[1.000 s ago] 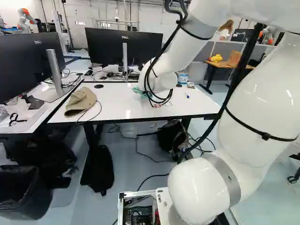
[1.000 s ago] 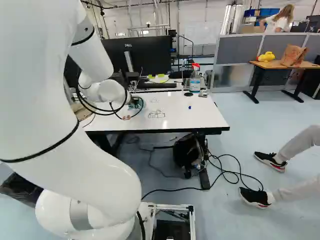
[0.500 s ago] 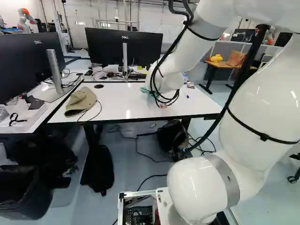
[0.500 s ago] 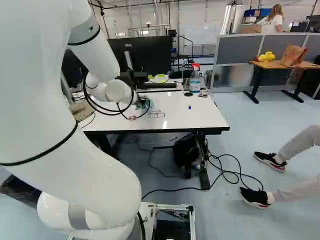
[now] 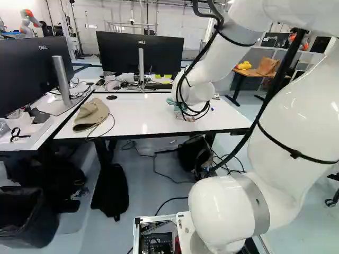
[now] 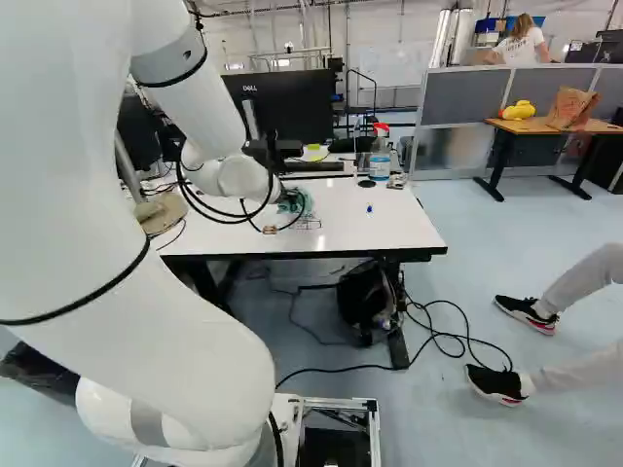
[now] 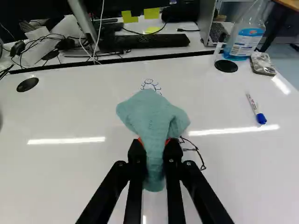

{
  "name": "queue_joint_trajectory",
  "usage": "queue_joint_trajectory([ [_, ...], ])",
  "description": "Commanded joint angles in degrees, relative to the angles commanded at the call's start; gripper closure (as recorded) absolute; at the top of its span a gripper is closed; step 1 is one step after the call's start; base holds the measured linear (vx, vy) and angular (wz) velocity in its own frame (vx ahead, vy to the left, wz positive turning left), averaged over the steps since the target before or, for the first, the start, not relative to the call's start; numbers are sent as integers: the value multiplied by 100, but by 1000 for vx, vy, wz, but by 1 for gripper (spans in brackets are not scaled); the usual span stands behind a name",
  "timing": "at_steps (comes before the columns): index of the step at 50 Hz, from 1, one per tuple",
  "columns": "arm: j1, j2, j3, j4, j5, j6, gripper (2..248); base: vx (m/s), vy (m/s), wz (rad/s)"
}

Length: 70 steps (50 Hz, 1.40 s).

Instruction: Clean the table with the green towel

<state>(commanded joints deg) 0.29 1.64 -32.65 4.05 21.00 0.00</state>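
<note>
Green towel is pinched between the two orange-padded fingers of the black gripper, its bunched folds fanned out ahead of the fingertips over the white table. Whether the tabletop is touched by the cloth cannot be told. Just beyond the cloth, a small doodled figure is seen; beside the fingers, a line drawing is partly hidden. A blue-capped marker is pictured lying between the drawing and a spray bottle, which is set near a round black cover. Farther off, a keyboard is placed beyond the table's dark far edge, near yellow sticky notes. At the left of the left base view, a tan hat is shown resting on the same table.
</note>
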Motion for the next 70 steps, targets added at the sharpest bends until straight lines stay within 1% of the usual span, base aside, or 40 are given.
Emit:
queue_joint_trajectory([
  [27, -527, 39, 40, 0, 0, 0, 200, 0, 0, 0],
  [45, -530, 39, 39, 0, -42, 0, 200, 0, 0, 0],
  [70, -530, 39, 39, 0, -501, 0, 200, 0, 0, 0],
])
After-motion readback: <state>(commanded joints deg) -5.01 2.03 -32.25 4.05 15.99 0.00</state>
